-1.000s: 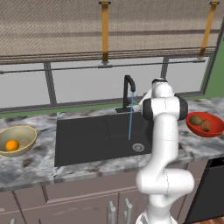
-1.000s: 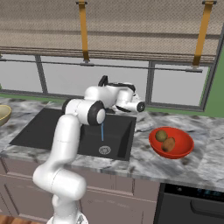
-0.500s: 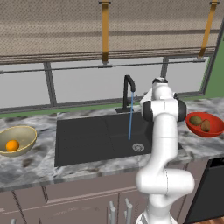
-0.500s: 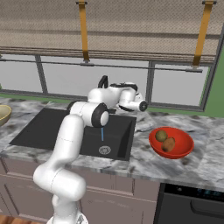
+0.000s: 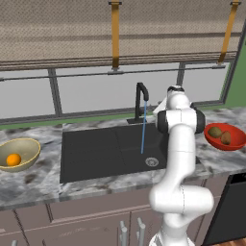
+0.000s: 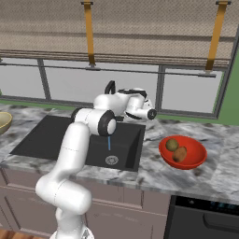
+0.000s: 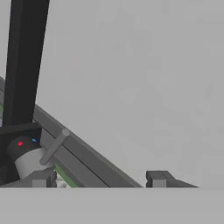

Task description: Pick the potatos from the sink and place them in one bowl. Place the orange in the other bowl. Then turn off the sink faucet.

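Grey marbled counter [image 5: 43, 180] under a wide window; black sink [image 5: 96, 153] with water running from faucet [image 5: 141, 98]. Left base view: orange [image 5: 13, 159] in tan bowl [image 5: 30, 146]. Right base view: two potatos [image 6: 176, 149] in red bowl [image 6: 196, 156]. Arm bent over the sink by the faucet. Hand view: gripper [image 7: 98, 179] fingertips apart, nothing between, beside the faucet base [image 7: 24, 155].

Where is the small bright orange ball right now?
The small bright orange ball lies inside the wide tan-yellow bowl, on the grey marbled counter left of the black sink basin, at the left edge of the left base view.
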